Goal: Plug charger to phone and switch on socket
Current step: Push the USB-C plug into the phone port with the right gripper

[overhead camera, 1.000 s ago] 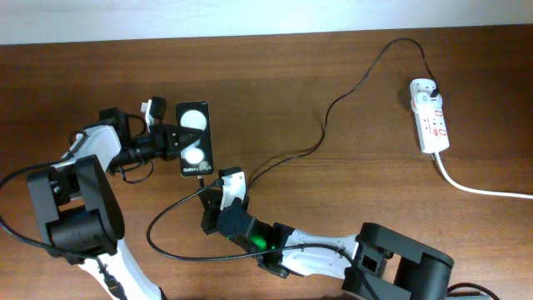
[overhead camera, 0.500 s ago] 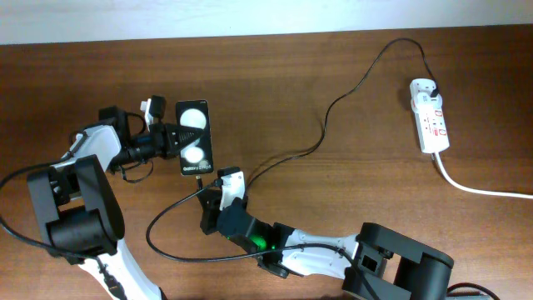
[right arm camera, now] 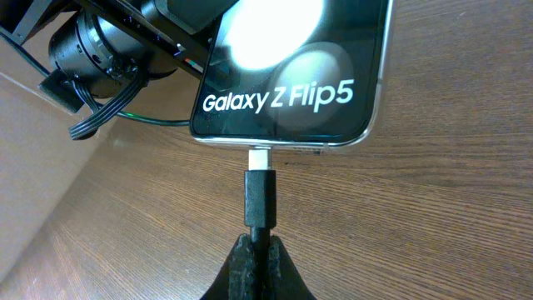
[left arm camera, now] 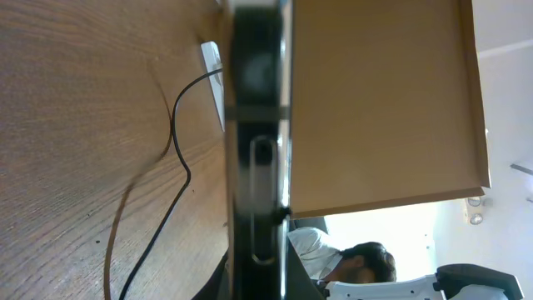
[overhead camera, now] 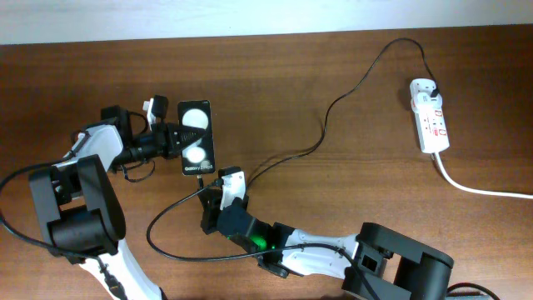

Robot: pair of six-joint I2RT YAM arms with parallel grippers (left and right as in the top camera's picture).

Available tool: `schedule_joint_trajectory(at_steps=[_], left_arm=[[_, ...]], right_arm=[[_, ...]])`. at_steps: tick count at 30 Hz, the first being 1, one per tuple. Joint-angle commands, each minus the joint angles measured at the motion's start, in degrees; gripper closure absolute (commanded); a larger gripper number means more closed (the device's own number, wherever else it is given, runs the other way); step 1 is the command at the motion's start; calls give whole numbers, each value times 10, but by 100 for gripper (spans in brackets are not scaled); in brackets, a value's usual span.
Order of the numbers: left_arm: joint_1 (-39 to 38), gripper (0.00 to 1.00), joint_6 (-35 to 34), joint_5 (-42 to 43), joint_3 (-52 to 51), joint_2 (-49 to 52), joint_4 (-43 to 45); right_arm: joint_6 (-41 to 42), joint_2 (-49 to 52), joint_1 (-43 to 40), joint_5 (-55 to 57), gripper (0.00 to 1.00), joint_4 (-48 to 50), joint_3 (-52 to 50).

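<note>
The black phone (overhead camera: 196, 138) sits at the left of the table, its screen reading "Galaxy Z Flip5" in the right wrist view (right arm camera: 291, 67). My left gripper (overhead camera: 172, 140) is shut on its left side. The left wrist view shows the phone edge-on (left arm camera: 256, 150). My right gripper (right arm camera: 260, 254) is shut on the charger cable just behind the black connector (right arm camera: 260, 198). The connector's metal tip (right arm camera: 261, 157) meets the port on the phone's bottom edge, and part of the tip shows. The charger cable (overhead camera: 333, 104) runs to the white socket (overhead camera: 430, 117) at the far right.
A thick white cord (overhead camera: 475, 187) leaves the socket toward the right edge. A loop of black cable (overhead camera: 166, 242) lies near the front, left of my right arm. The pale wall edge runs along the table's back.
The phone and my left gripper have shifted very slightly to the right. My right gripper still holds the connector at the phone's bottom edge.
</note>
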Motion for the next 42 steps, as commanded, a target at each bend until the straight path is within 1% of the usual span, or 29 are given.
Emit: schedule_joint_trajectory(at_steps=[1,4,11,14,23,28,33,36,42], left_arm=[[-2,100,-3,21,10,-3,4],[-2,100,-3,18,10,-3,4],[-2,100,-3,17,10,-3,8],[-2,100,-3,17,10,-3,8],[-2,100,-3,17,10,-3,8],[-2,100,-3,17,10,-3,8],[-2,100,-3,17,10,-3,8],[-2,100,-3,17,10,-3,8],[-2,100,-3,17,10,-3,8]], right_arm=[[-7,6,-8,1,96,2,2],[-25,6,-8,4,96,2,2],[-24,6,-8,25,96,0,2],[-24,6,-8,62,96,-3,2],[-20,6,-8,64,96,-2,31],[-19,6,-8,108,96,2,39],[-2,6,-9,108,96,13,59],[43,6,-9,108,96,13,63],[37,6,-26,108,96,39,63]])
